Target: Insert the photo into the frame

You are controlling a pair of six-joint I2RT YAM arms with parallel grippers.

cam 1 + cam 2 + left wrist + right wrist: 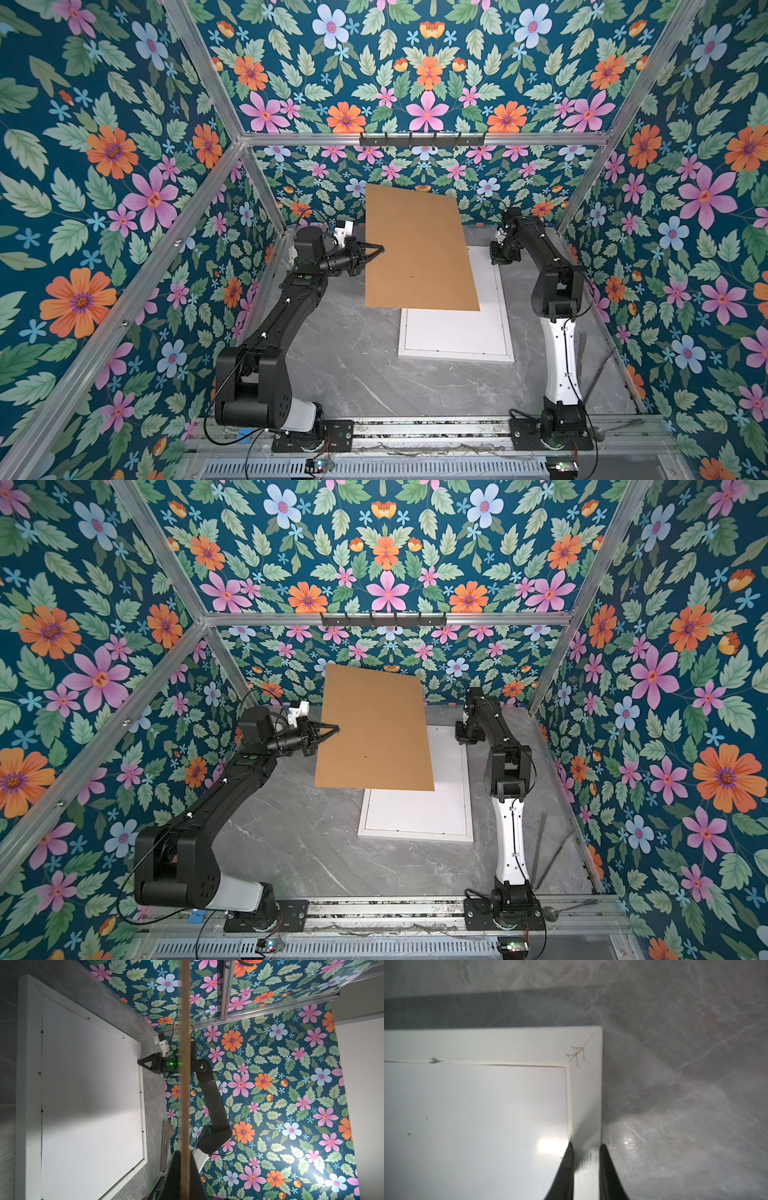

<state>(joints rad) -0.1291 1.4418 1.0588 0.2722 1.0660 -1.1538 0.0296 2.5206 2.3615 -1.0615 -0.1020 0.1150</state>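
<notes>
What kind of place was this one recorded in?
Likely a lab robot cell, not a home: floral wallpaper panels on aluminium struts, with a left arm and right arm mounted on a rail at the edge of a grey marble-look table.

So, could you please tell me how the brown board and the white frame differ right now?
The brown board is plain brown; the frame is white, with a rim. The board hangs tilted in the air, held at its edge by the left claw; the frame lies flat on the table, the right claw slightly open astride its rim. Both are large flat rectangles.
</notes>
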